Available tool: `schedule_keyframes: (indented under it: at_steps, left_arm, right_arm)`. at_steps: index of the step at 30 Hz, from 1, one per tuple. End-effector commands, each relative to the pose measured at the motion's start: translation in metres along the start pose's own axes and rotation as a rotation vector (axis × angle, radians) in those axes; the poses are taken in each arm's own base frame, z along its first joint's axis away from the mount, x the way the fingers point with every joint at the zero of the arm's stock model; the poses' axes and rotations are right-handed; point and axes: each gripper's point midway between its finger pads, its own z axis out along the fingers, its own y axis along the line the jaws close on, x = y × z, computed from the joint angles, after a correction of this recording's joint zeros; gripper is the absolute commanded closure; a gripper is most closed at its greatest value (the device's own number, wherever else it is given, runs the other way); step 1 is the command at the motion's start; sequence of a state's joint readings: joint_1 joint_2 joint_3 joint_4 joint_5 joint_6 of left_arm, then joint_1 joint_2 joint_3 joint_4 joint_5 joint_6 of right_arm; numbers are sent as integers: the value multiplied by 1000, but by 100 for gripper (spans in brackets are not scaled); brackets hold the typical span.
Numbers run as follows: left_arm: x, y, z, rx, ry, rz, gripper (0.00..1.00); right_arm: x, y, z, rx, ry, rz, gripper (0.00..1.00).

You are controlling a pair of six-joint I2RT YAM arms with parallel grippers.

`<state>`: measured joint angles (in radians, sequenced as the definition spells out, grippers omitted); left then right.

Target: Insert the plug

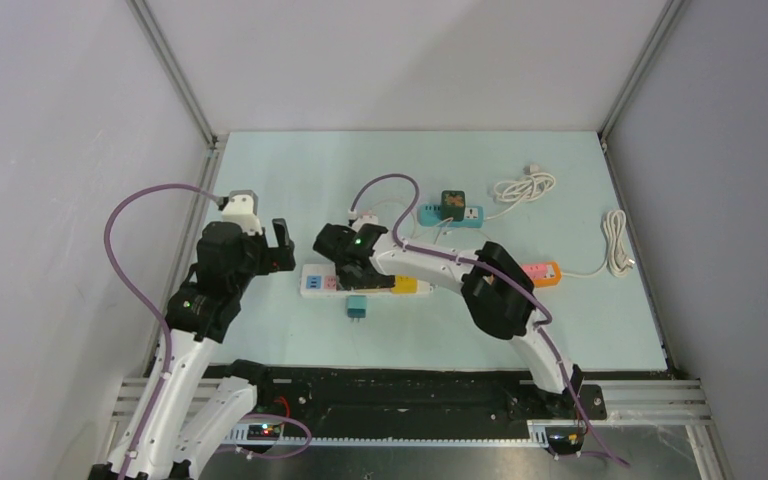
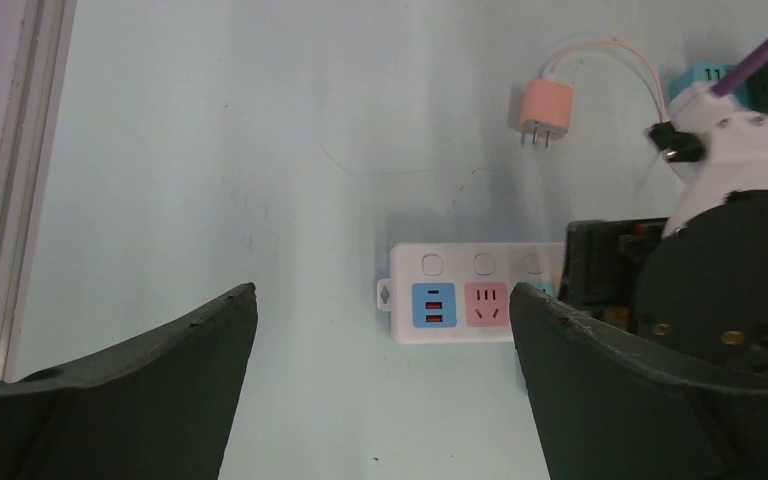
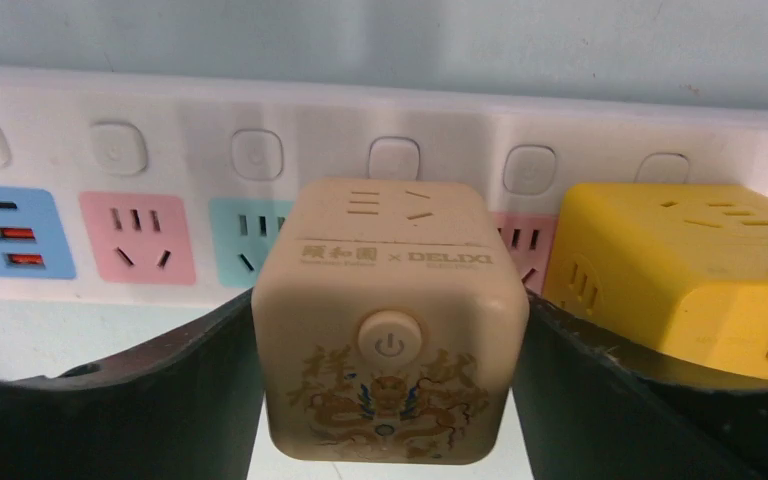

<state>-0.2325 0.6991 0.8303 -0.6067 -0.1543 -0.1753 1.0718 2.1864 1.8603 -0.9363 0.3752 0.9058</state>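
Observation:
A beige cube plug (image 3: pixel 390 330) with a power button and dragon print is between the open fingers of my right gripper (image 3: pixel 390 305). It sits over the white power strip (image 3: pixel 260 130), between a teal socket and a pink socket, next to a yellow cube (image 3: pixel 690 270). Its prongs are hidden, so I cannot tell whether it is seated. From above, the right gripper (image 1: pixel 345 262) is over the strip (image 1: pixel 318 283). My left gripper (image 1: pixel 280 245) is open and empty, hovering just left of the strip's blue USB end (image 2: pixel 433 305).
A teal plug (image 1: pixel 357 307) lies in front of the strip. A pink charger (image 2: pixel 545 108) lies behind it. A teal strip with a dark green cube (image 1: pixel 450 208), an orange strip (image 1: pixel 542 272) and white cables (image 1: pixel 525 187) lie at the back right.

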Motion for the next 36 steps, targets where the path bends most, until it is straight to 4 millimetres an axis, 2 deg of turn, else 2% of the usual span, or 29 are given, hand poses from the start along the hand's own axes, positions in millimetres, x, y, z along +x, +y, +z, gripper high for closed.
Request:
schedule_keyframes:
  at_steps: [1,2,4,8,14,18,19,20,21,22,24,25,26,27,28,29,30,31,32,33,36]
  left_arm:
    - [-14,4,-3,-20,-56,-10,0]
    - [-15,5,-3,-23,-58,-10,0]
    - [-15,5,-3,-28,-60,-9,0]
    - [-15,4,-2,-23,-57,-9,0]
    - [-14,13,-1,-76,-57,-34,0]
    - [-15,19,-1,-127,-70,-119,0]
    - [-15,17,-1,-124,-72,-145,0]
    - [-14,13,-1,-101,-65,-156,0]
    - [-15,11,0,-90,-62,-161,0]
    - [-14,8,1,-74,-51,-162,0]
    - [-12,-2,1,-23,-32,-169,0]
    - [-10,-13,1,34,-16,-180,0]
    - [-9,-20,1,73,-5,-183,0]
    - [-6,-34,1,148,9,-193,0]
    - [-4,-41,1,184,16,-201,0]
    - [3,-48,3,216,32,-222,0]
    - [7,-55,2,239,39,-222,0]
    - [15,-56,5,236,51,-216,0]
    - [22,-66,3,264,66,-202,0]
    - [29,-67,7,247,74,-197,0]
    - [52,-93,7,285,126,-175,2]
  right_arm:
    - [-10,11,-15,-43,-1,-4,13]
    - [-21,14,-26,-63,-39,1,7]
    - [-40,21,-49,-99,-96,22,2]
    - [-63,21,-77,-137,-159,50,1]
    - [-73,15,-100,-146,-196,72,1]
    - [-74,7,-114,-156,-215,81,1]
    - [-78,6,-124,-179,-232,88,2]
    - [-74,2,-124,-175,-231,82,3]
    - [-80,0,-136,-206,-255,98,3]
    - [-72,-6,-131,-192,-245,89,4]
    - [-71,-14,-138,-226,-263,111,5]
    - [-65,-24,-139,-228,-253,115,6]
    - [-67,-27,-151,-263,-267,134,6]
    - [-59,-36,-142,-243,-252,135,6]
    - [-60,-40,-150,-266,-262,149,6]
    - [-53,-49,-143,-249,-248,149,6]
    - [-54,-53,-151,-268,-253,161,6]
    - [-48,-60,-145,-252,-240,163,7]
    - [-48,-64,-151,-268,-244,174,7]
    - [-45,-72,-146,-254,-234,178,7]
    - [-43,-86,-150,-262,-232,190,7]
